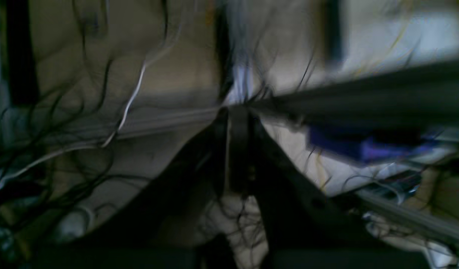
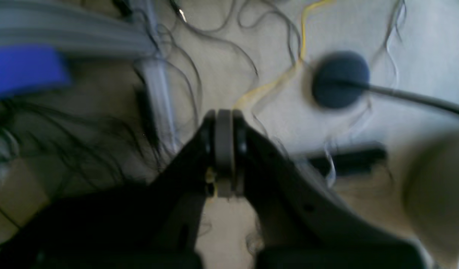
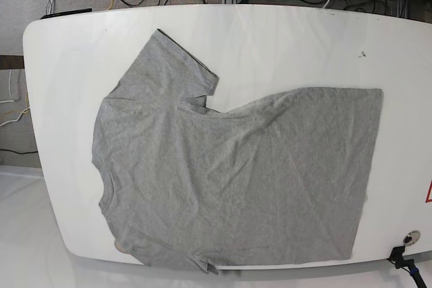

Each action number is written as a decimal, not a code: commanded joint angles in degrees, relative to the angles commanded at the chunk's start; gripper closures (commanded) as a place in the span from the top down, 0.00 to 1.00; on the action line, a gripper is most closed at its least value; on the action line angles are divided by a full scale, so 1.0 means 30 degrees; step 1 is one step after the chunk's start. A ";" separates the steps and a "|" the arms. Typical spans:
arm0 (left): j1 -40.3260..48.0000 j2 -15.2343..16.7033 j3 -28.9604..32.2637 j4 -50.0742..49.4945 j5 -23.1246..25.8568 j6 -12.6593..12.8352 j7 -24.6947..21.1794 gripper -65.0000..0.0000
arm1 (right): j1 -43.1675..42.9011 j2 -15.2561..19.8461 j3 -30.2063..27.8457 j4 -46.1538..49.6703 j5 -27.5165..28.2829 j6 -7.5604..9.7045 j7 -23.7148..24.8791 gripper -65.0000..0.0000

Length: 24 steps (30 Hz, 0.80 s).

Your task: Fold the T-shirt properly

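The T-shirt (image 3: 236,173) is lying flat, its lower edge overhanging the table (image 3: 290,38); left pincer (image 1: 238,149) and right pincer (image 2: 224,149) are sitting closed, empty.

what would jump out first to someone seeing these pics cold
A big grey T-shirt spread flat fills most of the white table in the base view, collar toward the left, hem toward the right, one sleeve pointing up and right. Both wrist views are blurred: the right gripper and left gripper have their jaws together, over a floor strewn with cables.
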<state>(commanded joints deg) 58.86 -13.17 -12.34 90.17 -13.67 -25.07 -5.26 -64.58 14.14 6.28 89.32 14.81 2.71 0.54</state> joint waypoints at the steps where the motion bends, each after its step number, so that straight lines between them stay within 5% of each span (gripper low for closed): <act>1: 0.0169 0.0004 -0.0406 0.0709 -0.0234 0.0022 -0.0020 0.00 | -0.0187 0.0021 0.0261 0.0652 0.0199 0.0020 -0.0227 0.00; 11: -0.0058 0.0104 -0.2564 0.6821 -0.0992 -0.0084 0.0812 0.00 | -0.0037 0.0777 0.2731 0.6183 0.3404 0.0126 -0.2352 0.02; 16: -0.0672 0.0114 -0.2640 0.8952 -0.0945 -0.0107 0.2043 0.01 | 0.1435 0.1109 0.4282 0.8054 0.5756 0.0744 -0.3378 0.12; 19: -0.0871 0.0083 -0.2585 0.9314 -0.0797 -0.0053 0.2192 0.01 | 0.2533 0.0896 0.5821 0.8185 0.6653 0.1453 -0.3275 0.17; 24: -0.1481 0.0006 -0.2689 0.9701 -0.0595 -0.0022 0.2560 0.02 | 0.4573 0.0627 0.7657 0.8104 0.7170 0.3988 -0.3619 0.20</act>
<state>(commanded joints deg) 54.42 -13.16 -20.41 119.27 -15.46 -25.14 2.42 -50.86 16.02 29.25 113.63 36.32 14.67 -10.31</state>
